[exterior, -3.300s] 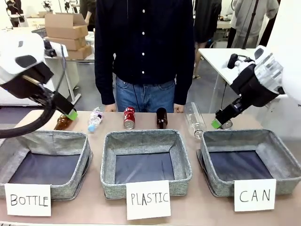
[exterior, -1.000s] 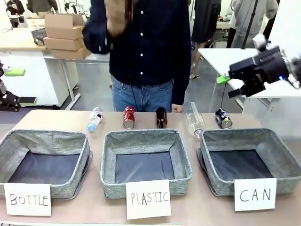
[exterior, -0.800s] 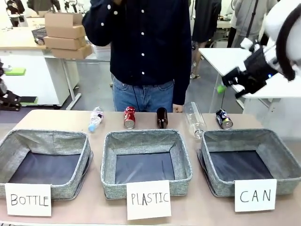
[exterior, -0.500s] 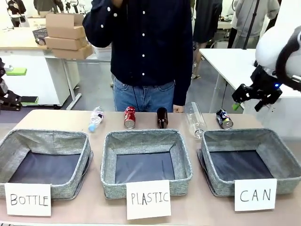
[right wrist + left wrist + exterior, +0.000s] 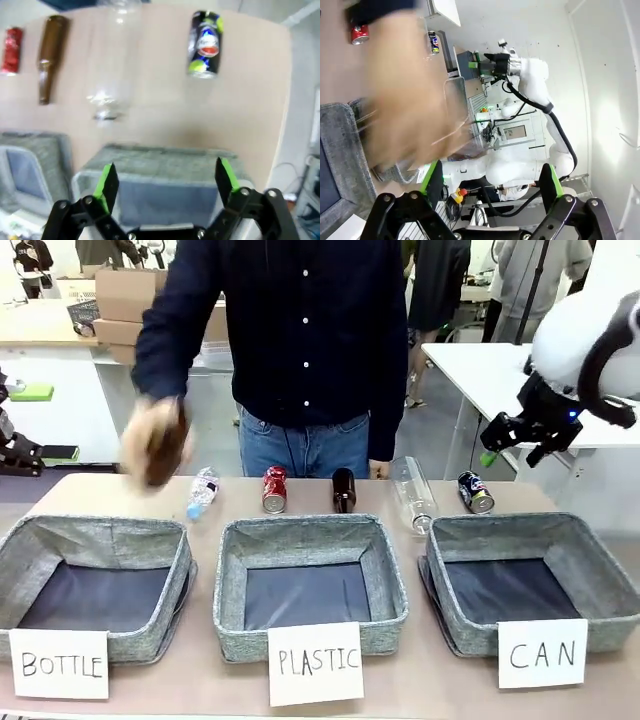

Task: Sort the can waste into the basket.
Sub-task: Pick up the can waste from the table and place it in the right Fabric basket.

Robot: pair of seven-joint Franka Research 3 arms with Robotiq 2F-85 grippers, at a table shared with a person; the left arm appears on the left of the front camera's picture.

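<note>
Dark can (image 5: 475, 492) and red can (image 5: 274, 489) both lay unsorted on the worktop (image 5: 420, 672), the dark just behind the empty basket (image 5: 530, 524), the red farther left, so I judged nothing done, my right hand (image 5: 165, 180) wide and empty, raised near the dark can, my left hand (image 5: 490, 182) wide too.

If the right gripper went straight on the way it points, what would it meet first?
Probably the CAN basket: in its wrist view the right gripper, open, points at the basket's rim. The dark can lies beyond, off that line. Depth is unclear.
</note>
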